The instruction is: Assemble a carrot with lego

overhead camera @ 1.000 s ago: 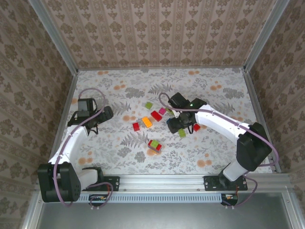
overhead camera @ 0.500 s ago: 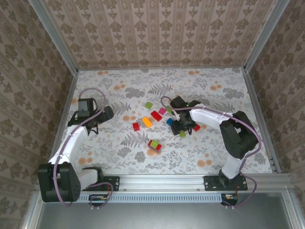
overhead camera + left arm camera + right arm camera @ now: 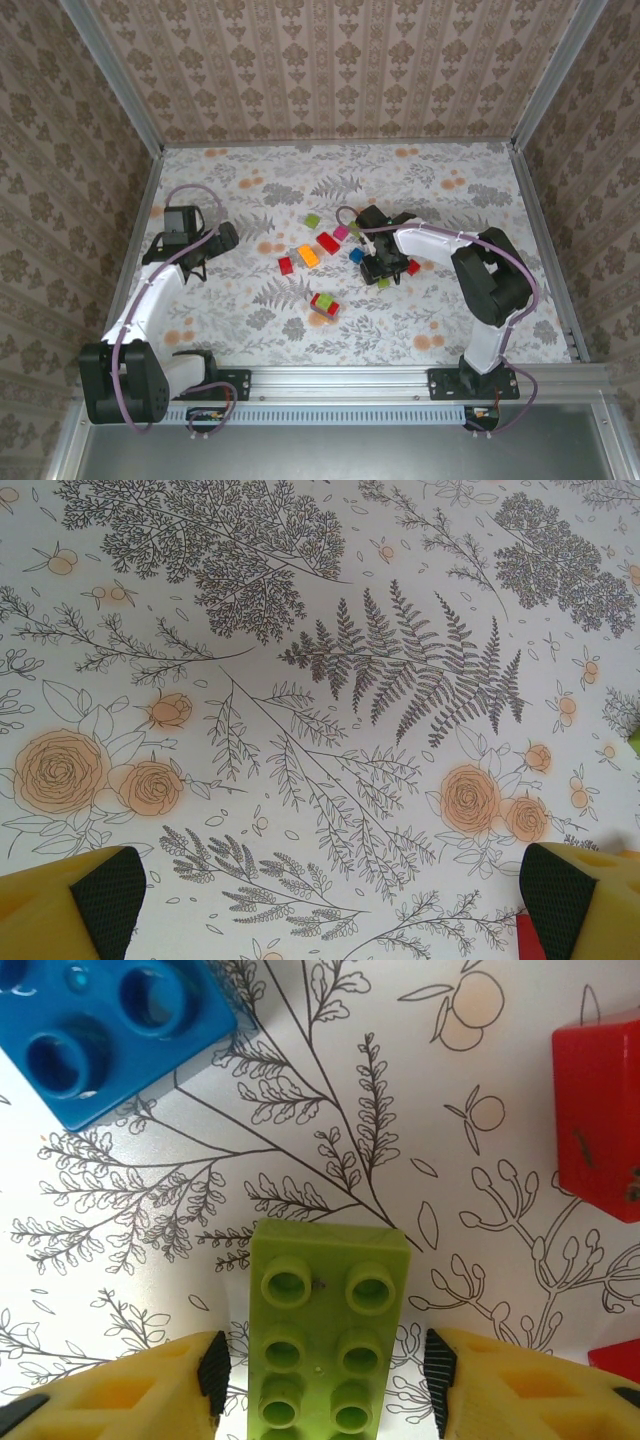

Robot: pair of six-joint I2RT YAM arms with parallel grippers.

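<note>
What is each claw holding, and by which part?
Nothing yet. The right claw straddles the light green brick without touching its long sides; the left claw is open too.

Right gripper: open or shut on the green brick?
Open. The right gripper straddles the light green brick, with a gap showing on each side of it.

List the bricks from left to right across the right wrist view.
blue brick → light green brick → red brick
</note>
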